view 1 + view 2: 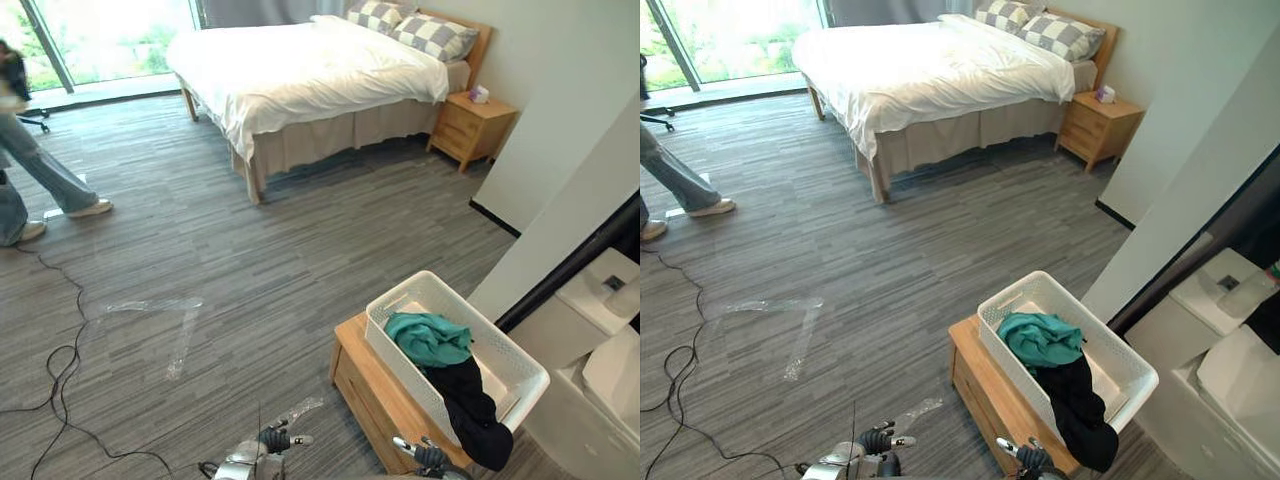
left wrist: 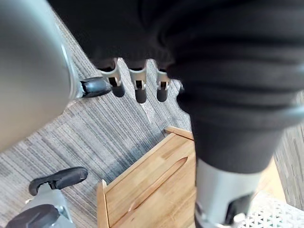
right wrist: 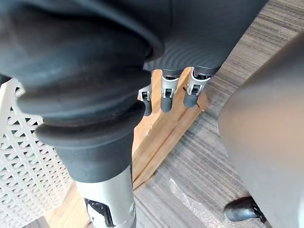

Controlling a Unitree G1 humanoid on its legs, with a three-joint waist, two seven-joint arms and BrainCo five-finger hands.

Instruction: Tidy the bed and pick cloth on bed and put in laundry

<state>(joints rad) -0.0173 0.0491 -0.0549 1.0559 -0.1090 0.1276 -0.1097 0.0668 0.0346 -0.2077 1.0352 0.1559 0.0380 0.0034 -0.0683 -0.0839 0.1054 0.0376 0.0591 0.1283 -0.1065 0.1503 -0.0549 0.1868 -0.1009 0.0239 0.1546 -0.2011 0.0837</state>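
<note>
Left fingers (image 2: 140, 90), right fingers (image 3: 166, 97) slack — clothes (image 1: 430, 338) in basket (image 1: 503, 342).

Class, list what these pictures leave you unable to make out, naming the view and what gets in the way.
- Inside of the basket, both eye views: much of it is covered by the teal cloth and the black cloth.
- Small object on the nightstand, both eye views: too small to identify.
- Person, left eye view: mostly cut off by the left edge.
- Floor beyond the bed, both eye views: hidden by the bed itself.
</note>
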